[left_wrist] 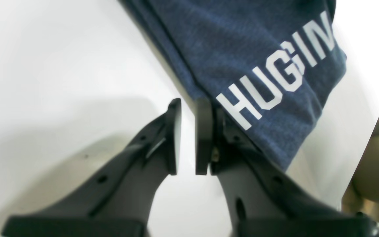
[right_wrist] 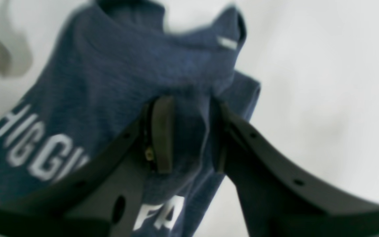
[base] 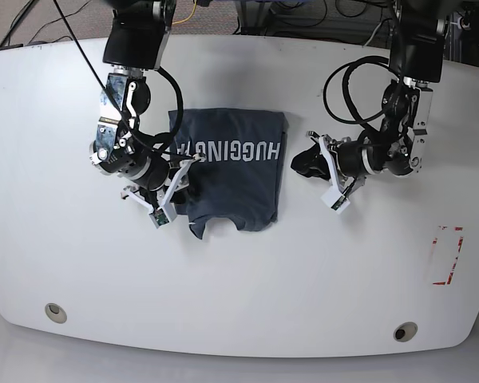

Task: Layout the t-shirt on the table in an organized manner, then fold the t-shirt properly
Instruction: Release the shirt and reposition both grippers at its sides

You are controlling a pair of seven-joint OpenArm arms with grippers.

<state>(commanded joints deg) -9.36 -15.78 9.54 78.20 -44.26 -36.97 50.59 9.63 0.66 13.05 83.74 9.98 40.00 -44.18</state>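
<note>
The dark slate-blue t-shirt (base: 239,183) lies partly folded in the middle of the white table (base: 239,303), its white lettering facing up. My right gripper (base: 184,171) is at the shirt's left edge. In the right wrist view this gripper (right_wrist: 189,108) is open over a raised fold of the t-shirt (right_wrist: 110,65), near a small white tag (right_wrist: 227,42). My left gripper (base: 303,163) sits just off the shirt's right edge. In the left wrist view the left gripper (left_wrist: 189,108) is open by a narrow gap with bare table (left_wrist: 44,65) showing between the fingers. Neither finger touches the edge of the t-shirt (left_wrist: 242,49).
A red-taped rectangle (base: 447,255) marks the table at the right. Two round grey grommets (base: 54,312) (base: 405,331) sit near the front edge. Cables trail behind the table's far edge. Both arm bases stand at the back.
</note>
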